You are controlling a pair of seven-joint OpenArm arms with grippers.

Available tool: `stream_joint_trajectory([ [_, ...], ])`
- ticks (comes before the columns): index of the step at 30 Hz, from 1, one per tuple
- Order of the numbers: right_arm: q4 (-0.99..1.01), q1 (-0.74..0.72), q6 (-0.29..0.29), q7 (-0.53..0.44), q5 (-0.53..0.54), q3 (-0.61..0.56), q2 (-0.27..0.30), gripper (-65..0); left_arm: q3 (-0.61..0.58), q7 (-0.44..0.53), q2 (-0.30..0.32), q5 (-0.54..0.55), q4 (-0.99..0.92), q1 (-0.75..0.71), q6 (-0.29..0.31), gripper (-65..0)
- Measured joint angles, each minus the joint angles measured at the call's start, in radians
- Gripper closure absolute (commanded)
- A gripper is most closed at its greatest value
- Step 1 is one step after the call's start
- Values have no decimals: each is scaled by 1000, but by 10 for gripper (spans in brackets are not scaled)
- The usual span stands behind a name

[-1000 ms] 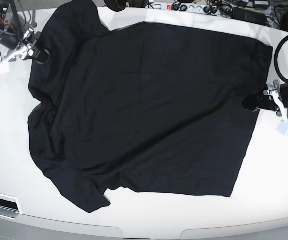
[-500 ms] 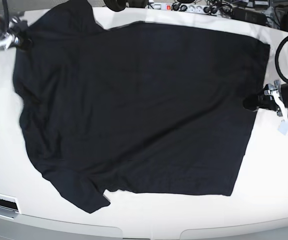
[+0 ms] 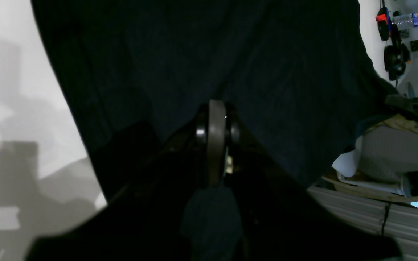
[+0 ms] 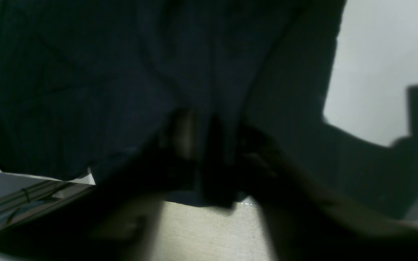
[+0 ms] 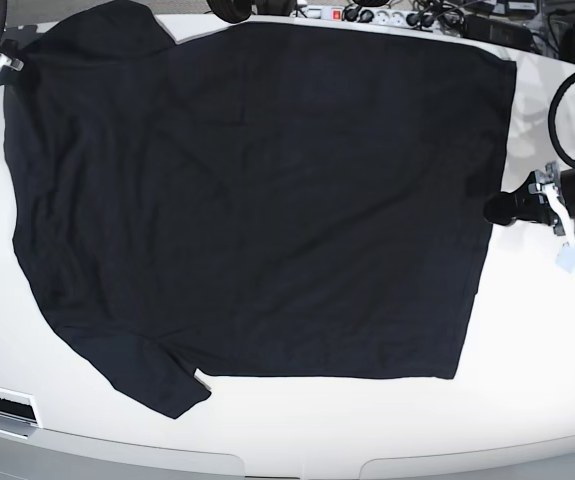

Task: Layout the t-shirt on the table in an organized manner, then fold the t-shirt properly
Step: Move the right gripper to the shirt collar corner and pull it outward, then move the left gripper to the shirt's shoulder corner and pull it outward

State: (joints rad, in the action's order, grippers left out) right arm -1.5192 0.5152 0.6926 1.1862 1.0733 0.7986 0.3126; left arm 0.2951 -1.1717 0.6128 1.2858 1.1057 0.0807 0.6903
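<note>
shirt: the black t-shirt [image 5: 257,200] lies spread nearly flat on the white surface [image 5: 537,350], hem to the base view's right, sleeves to its left, one sleeve near the front edge and one at the far left corner.
left gripper: the left gripper [image 5: 499,208] is shut and empty above the hem edge; its wrist view shows the jaws [image 3: 214,145] closed with dark cloth below them.
right gripper: the right gripper [image 5: 5,62] sits at the far left corner by the shoulder. Its wrist view is blurred; cloth seems to run between the fingers, but I cannot tell whether it grips or has let go.
risk, pull: if the left gripper draws back while shut, I'd expect the hem to stay in place.
risk, corner: the upper sleeve lies right at the surface's far edge; a loose release there could let it slide over and tug the shoulder askew.
risk, creases: faint ripples near the left side and a tucked lower sleeve may get folded in if not smoothed first.
base view only: the whole outline of the shirt, how square it sits, and both arms well apart at opposite ends.
left wrist only: the closed jaws above the cloth, plus clutter beyond the surface's edge.
right wrist only: the shirt's edge hanging past the surface with floor beneath, which the base view does not show.
</note>
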Motion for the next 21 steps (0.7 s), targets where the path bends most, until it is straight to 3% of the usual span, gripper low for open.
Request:
stream_joint_trajectory([
  [2, 0, 1, 0, 1, 0, 0, 0, -350, 0, -7, 0, -10, 0, -1, 0, 0],
  [7, 0, 3, 0, 1, 0, 0, 0, -349, 20, -8, -1, -45, 0, -48, 0, 0],
  [12, 0, 3, 0, 39, -1, 0, 0, -349, 165, -16, -1, -57, 0, -136, 0, 0],
  [15, 0, 3, 0, 19, -69, 0, 0, -349, 234, -5, 5, -63, 0, -183, -27, 0],
  [21, 45, 2, -16, -31, -140, 0, -1, -349, 268, -19, 0, -75, 0, -281, -24, 0],
])
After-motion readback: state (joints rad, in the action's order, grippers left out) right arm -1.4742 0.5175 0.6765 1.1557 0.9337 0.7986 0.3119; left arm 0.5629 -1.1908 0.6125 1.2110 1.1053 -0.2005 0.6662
